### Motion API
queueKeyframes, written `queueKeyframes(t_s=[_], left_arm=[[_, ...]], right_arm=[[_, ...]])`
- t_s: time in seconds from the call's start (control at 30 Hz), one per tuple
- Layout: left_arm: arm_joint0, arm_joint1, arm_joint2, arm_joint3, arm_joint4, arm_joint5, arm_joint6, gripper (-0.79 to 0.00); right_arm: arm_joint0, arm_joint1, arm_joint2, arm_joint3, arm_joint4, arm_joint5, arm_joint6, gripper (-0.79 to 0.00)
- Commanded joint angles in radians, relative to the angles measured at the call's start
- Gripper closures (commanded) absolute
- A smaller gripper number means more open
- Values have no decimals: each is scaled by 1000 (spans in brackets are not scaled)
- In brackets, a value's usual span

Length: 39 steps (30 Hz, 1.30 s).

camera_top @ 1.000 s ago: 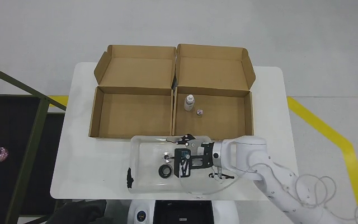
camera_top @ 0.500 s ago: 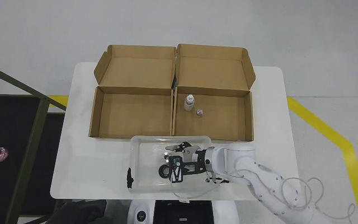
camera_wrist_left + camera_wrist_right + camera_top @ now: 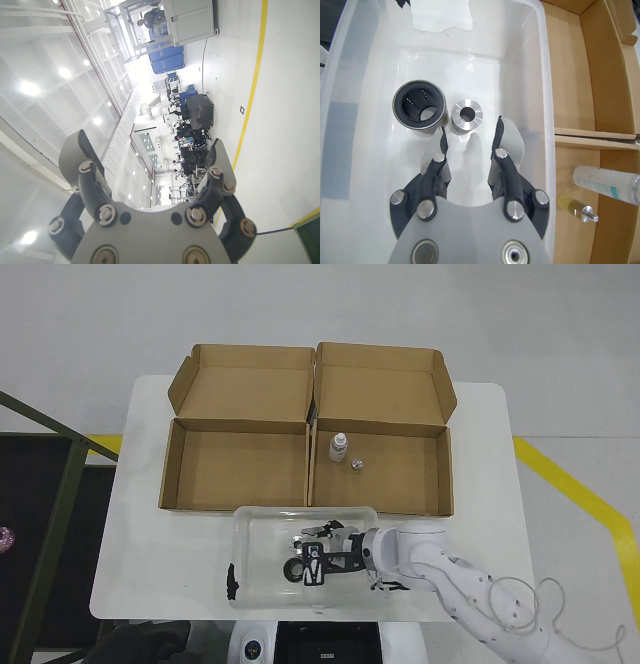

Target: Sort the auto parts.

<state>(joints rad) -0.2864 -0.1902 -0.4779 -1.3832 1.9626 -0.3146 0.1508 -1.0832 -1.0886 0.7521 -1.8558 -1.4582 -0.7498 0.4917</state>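
Observation:
A clear plastic bin stands at the table's front edge. In it stand a black-lined metal bearing and, beside it, a smaller silver bushing. My right gripper is open inside the bin, well above its floor. The bushing sits just beyond the gap between the fingers, and one fingertip is close to the bearing. From above, the right gripper points left, with the bearing and bushing at its tips. My left gripper is open and holds nothing, aimed up into the room.
Two open cardboard boxes lie behind the bin. The left box holds nothing. The right box holds a small white bottle and a small metal part. A black scrap clings to the bin's left front corner.
My right gripper has moved down, deeper into the bin, until its open fingers reach the bushing and bearing. The parts have not shifted.

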Motion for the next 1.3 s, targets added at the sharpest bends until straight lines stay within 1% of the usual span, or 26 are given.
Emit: queueKeyframes(t_s=[0.0,0.53,0.97,1.07,1.1,1.23,1.27], left_arm=[[0,0,0,0,0,0,0,-785],[0,0,0,0,0,0,0,-785],[0,0,0,0,0,0,0,-785],[0,0,0,0,0,0,0,-785],[0,0,0,0,0,0,0,-785],[0,0,0,0,0,0,0,-785],[0,0,0,0,0,0,0,-785]], right_arm=[[6,-4,-8,8,2,0,-1,-351],[75,-48,-88,93,3,19,1,-360],[128,-86,-141,160,1,28,2,-351],[136,-93,-146,173,6,26,3,-314],[139,-95,-148,177,8,24,5,-283],[147,-101,-150,192,14,18,2,-34],[148,-102,-150,195,16,15,0,0]])
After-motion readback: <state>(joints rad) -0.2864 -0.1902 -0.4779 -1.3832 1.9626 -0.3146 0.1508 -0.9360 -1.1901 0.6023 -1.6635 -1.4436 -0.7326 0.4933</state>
